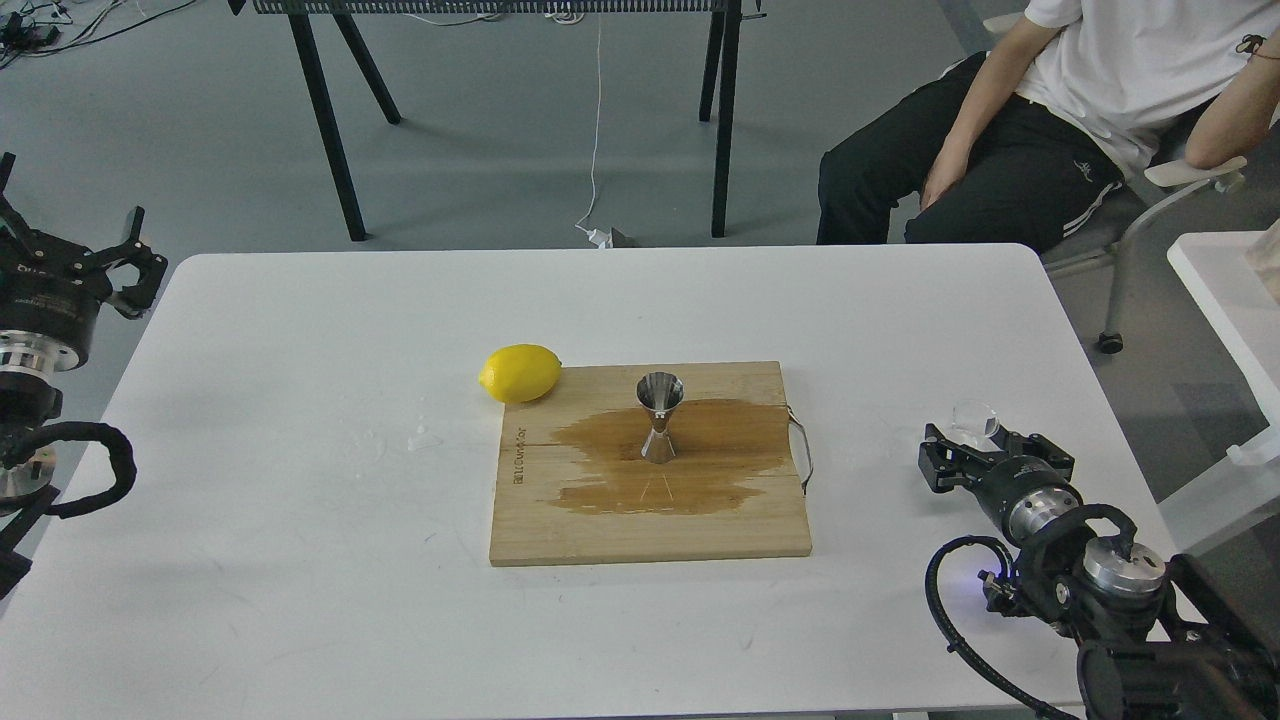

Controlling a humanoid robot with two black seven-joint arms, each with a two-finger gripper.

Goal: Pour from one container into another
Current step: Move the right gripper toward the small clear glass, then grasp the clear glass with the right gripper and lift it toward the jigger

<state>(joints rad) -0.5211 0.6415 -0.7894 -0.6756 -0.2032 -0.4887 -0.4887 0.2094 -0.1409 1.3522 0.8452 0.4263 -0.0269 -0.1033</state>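
Jigger upright on the wet board, lemon at the board's far-left corner. My right gripper pinches the glass cup, faint against the table. My left gripper is spread at the left edge, arm partly cut off.

Glass cup: small, clear, short; well to the right of the jigger, off the board's right edge. Jigger: shiny steel, hourglass-shaped with a narrow waist; upright, mouth open upward, its foot in a dark wet patch.
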